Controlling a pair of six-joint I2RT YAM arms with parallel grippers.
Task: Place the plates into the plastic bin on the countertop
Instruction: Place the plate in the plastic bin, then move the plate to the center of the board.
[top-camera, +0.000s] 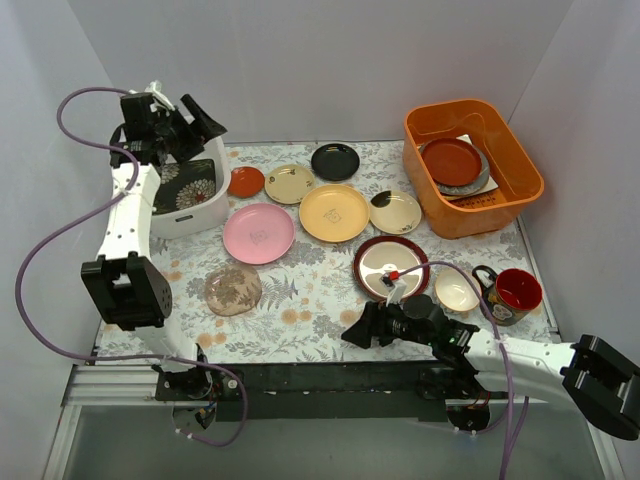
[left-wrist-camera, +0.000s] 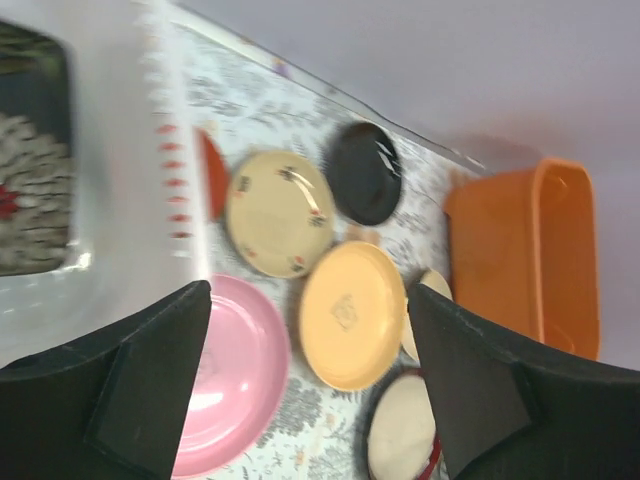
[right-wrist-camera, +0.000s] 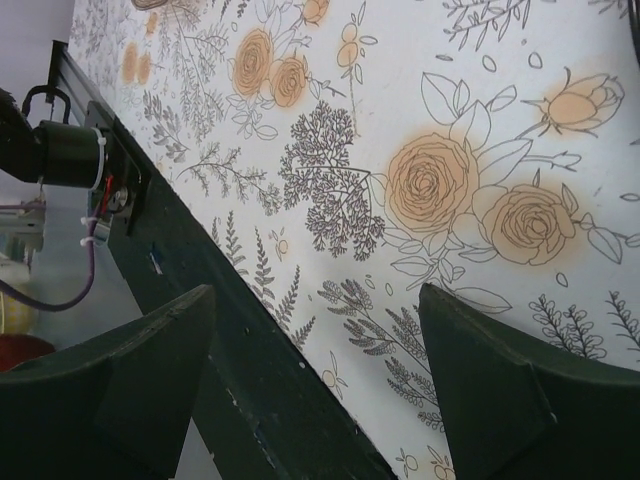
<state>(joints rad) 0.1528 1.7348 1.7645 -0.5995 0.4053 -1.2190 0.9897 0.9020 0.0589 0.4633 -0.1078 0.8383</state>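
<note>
— Where are the plates?

— One dark square plate (top-camera: 190, 182) lies inside the white bin (top-camera: 195, 218) at the far left of the counter (top-camera: 310, 295). Most others lie flat on the counter, outside the bin. The pink plate (top-camera: 259, 233) is just beside it, then come the yellow plate (top-camera: 334, 212), the black plate (top-camera: 335, 161) and more toward the right.

— And the pincers?

— The left pincer (left-wrist-camera: 308, 300) hangs above the bin, fingers apart, nothing between them. The right pincer (right-wrist-camera: 318, 300) sits low at the near edge of the counter, also apart and empty.

— How would a plate handle?

— I'd judge them stiff, light and glossy, so slippery. Whether they'd chip I can't tell. Lying flat, they offer only the rim, so one finger goes over the lip and one slides under it. The pink plate looks the easiest reach for the left arm. A shallow pinch could let it tilt or slip out.
</note>
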